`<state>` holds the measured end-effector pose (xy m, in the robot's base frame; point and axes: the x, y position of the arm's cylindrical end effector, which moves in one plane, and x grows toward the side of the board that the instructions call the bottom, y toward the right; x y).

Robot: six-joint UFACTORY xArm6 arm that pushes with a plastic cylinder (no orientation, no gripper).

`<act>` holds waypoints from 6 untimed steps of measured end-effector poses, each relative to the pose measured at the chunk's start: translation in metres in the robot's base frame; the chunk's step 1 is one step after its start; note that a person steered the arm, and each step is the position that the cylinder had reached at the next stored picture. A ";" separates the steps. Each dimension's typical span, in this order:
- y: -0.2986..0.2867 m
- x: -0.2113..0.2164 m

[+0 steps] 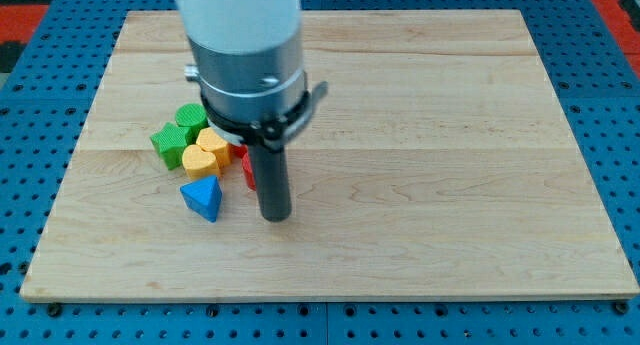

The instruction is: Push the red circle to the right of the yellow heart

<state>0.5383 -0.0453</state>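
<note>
My tip [275, 217] is a bare rod end resting on the wooden board [450, 135]; it has nothing to open or close and grasps nothing, it only pushes. Just to the view's upper left of the tip, largely hidden behind the rod, a sliver of the red circle [246, 168] shows; whether the rod touches it I cannot tell. Further to the view's left of the tip, just beside the red piece, sits the yellow heart [201, 162], with a second yellow block [214, 143] just above it, a green block [170, 142] and another green block [190, 116] beyond those, and a blue triangle [203, 198] to the tip's left, slightly nearer the view's bottom. The red circle already lies on the right side of the yellow heart, so I judge the task nearly done; what is left is probably a small tidy-up. To do it well, I would come at the red circle from the view's top or bottom rather than from the right, so that a push does not drive it into the heart and scatter the cluster, and nudge gently. Being round, the circle has no long axis and no heading that matters; too little of it shows to say more about how it lies.
</note>
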 end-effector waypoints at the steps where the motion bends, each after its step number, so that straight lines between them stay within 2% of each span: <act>1: -0.073 0.005; 2: -0.106 0.003; 3: -0.092 -0.003; 6: 0.012 -0.021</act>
